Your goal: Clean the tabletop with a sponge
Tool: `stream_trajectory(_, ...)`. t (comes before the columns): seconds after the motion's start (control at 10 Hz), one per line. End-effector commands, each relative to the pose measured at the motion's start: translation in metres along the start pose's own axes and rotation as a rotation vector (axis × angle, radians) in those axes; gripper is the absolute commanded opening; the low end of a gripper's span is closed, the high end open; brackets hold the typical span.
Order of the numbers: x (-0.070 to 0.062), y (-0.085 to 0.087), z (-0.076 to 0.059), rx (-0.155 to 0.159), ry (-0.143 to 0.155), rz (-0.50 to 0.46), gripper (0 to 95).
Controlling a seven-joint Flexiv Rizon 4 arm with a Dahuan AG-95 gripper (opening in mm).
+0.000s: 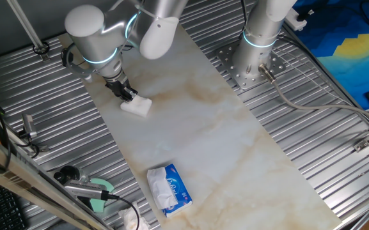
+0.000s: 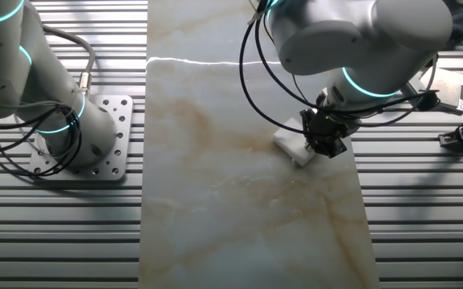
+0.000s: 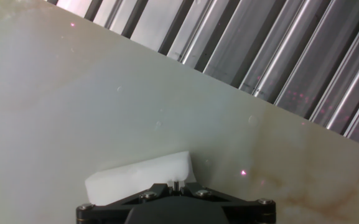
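While the tool point(image 1: 128, 94) presses down on the sponge point(image 1: 136, 106), its fingers are closed on the top edge of that white block, which lies flat on the tabletop point(image 1: 222, 134). From the hand view the sponge point(image 3: 140, 179) sits just ahead of the black tool body, its long side across the picture, on pale glossy marble. Beyond it the slab's edge runs diagonally, and ribbed grey metal point(image 3: 303, 56) lies past that edge. From the other fixed view the sponge point(image 2: 291, 144) lies near the slab's side edge, with tan veins running across the stone beside it. Farther along the desk, near its other end, a blue-and-white tissue pack point(image 1: 169, 188) rests on the marble, well apart from the sponge. A second arm's base point(image 1: 253, 59) stands bolted to the ribbed metal across the slab.
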State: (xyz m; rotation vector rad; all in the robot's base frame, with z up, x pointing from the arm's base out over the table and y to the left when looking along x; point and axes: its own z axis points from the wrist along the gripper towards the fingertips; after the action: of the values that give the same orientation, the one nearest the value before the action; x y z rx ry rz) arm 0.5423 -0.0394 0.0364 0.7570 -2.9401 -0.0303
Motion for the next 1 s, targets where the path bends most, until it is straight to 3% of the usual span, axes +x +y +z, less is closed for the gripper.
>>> stream_trajectory(0.1, 0.0, 0.0001, 0.0, 0.001, -0.003, -0.007, 0.0)
stream_trajectory(1.0, 0.0, 0.0001, 0.0, 0.02, 0.023, 0.018, 0.0)
